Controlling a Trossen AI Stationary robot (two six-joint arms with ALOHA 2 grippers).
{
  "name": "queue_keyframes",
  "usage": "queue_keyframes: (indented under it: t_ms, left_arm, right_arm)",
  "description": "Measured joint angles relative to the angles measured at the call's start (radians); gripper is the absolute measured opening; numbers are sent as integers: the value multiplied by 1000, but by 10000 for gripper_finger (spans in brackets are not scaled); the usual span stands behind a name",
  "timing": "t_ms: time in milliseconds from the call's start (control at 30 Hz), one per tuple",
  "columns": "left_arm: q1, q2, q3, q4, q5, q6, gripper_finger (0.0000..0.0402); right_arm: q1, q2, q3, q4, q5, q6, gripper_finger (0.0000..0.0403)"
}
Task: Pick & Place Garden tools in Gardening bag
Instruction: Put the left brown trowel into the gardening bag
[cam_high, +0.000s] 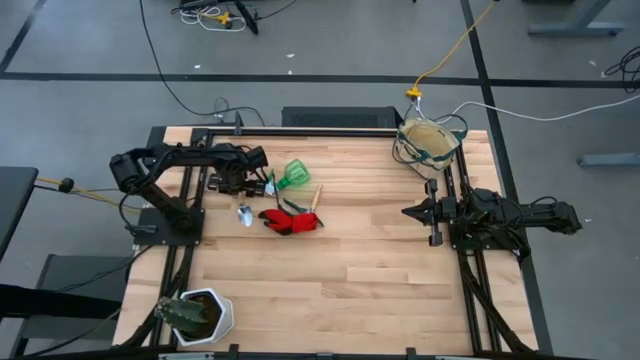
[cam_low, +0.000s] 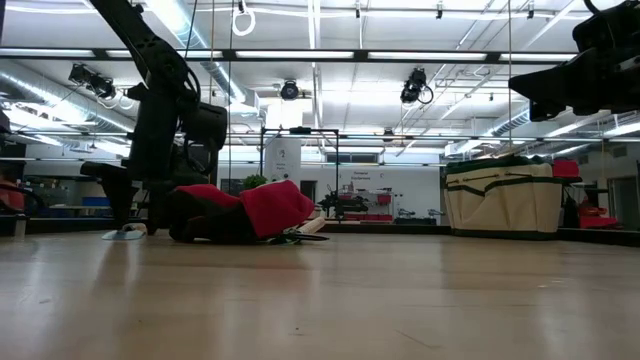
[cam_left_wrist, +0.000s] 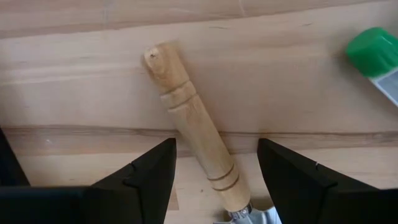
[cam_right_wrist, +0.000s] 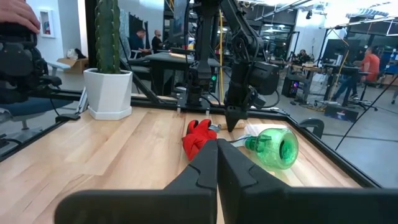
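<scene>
Garden tools: clustered on the left half of the table; a green watering vessel lies on its side, a red glove sits just below it, and wooden-handled tools lie between and beside them.
Wooden handle: lies flat on the boards, running between the left arm's fingers, so a straight closing would pinch it across its width.
Left gripper: low over the cluster, fingers spread wide to either side of the handle, gripping nothing yet; whether the tips touch the wood is hard to judge.
Gardening bag: upright at the table's far right corner, mouth up, well apart from the tools.
Right gripper: parked above the table's right side near the bag, fingers pressed together and empty, likely waiting clear of the left arm's work.
White pot: near-left corner, no part of the job.
Progress: seemingly early; no tool shows in the bag.
</scene>
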Motion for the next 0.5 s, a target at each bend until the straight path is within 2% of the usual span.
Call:
queue_keyframes:
  t_ms: [233,500]
  left_arm:
    - [0,0,0,4,-2,1,232]
    - [-1,1,0,15,2,1,177]
  right_arm:
    - [0,0,0,0,0,0,4]
    - [0,0,0,0,0,0,4]
